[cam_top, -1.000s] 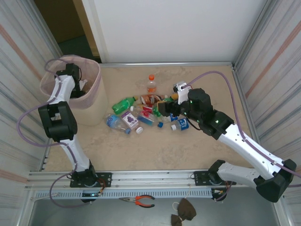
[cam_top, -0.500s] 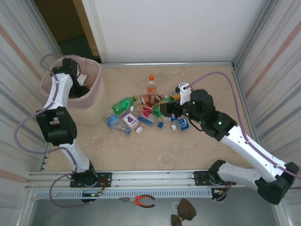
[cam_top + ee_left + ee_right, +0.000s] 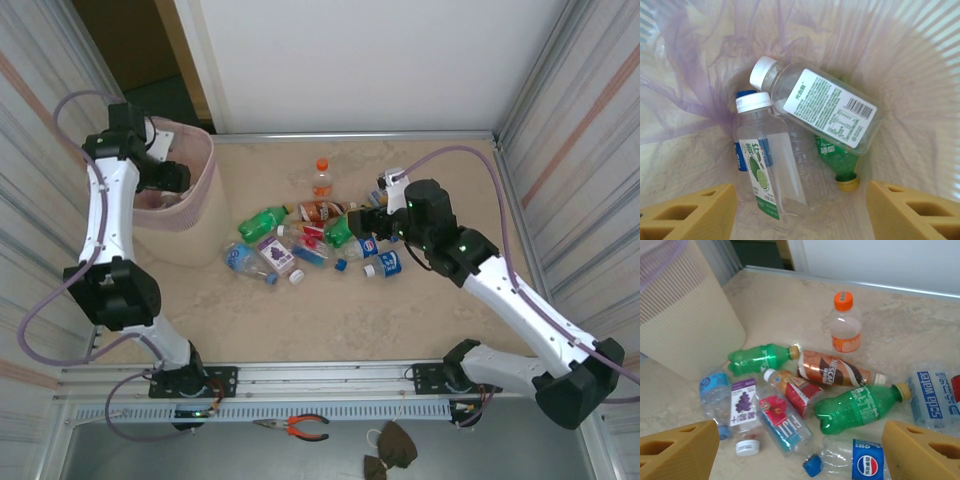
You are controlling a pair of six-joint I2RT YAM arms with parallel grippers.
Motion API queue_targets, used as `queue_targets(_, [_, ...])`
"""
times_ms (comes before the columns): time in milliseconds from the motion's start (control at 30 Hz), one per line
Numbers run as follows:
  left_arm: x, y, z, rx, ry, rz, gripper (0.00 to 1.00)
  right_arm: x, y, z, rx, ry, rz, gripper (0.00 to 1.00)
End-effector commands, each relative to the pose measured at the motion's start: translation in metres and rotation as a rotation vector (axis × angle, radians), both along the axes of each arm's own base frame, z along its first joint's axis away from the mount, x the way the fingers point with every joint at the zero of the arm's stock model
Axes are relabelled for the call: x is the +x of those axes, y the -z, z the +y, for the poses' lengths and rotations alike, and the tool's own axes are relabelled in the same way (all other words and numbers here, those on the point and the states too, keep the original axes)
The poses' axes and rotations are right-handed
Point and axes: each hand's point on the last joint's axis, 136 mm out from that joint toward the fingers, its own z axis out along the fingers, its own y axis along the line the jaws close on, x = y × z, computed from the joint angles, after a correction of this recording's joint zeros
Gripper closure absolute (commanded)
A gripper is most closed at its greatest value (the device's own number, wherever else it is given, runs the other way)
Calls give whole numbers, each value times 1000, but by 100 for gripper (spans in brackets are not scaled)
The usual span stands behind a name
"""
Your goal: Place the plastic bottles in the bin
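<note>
Left gripper (image 3: 801, 212) part open, empty, over bottles (image 3: 825, 107) inside the bin (image 3: 195, 215). Right gripper (image 3: 799, 452) wide open, empty, above the bottle pile (image 3: 860, 407) mid-way across the worktop (image 3: 300, 320).

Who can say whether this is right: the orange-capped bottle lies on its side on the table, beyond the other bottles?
Not quite. The right wrist view shows the orange-capped bottle standing upright, not on its side. It is on the table, beyond the other bottles.
</note>
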Motion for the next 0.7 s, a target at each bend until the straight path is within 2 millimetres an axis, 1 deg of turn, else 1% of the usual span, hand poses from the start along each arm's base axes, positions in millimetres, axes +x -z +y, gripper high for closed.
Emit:
queue_targets(0, [-14,-39,-14,-69,14,-90,31,15,-14,8,-2,-44,-66,16])
queue_targets(167, [-23,-72,-26,-140,30,-193,31,48,-6,18,12,-62,-92,17])
queue_targets(367, [-37,-109,-49,-258,68,-315,31,91,-1,42,-19,-115,-177,18])
queue_targets(567, [-58,-134,-83,-439,152,-427,30,139,11,66,-34,-145,-236,19])
queue_targets(667, [-68,-144,-94,-503,185,-472,29,163,17,76,-21,-136,-264,18])
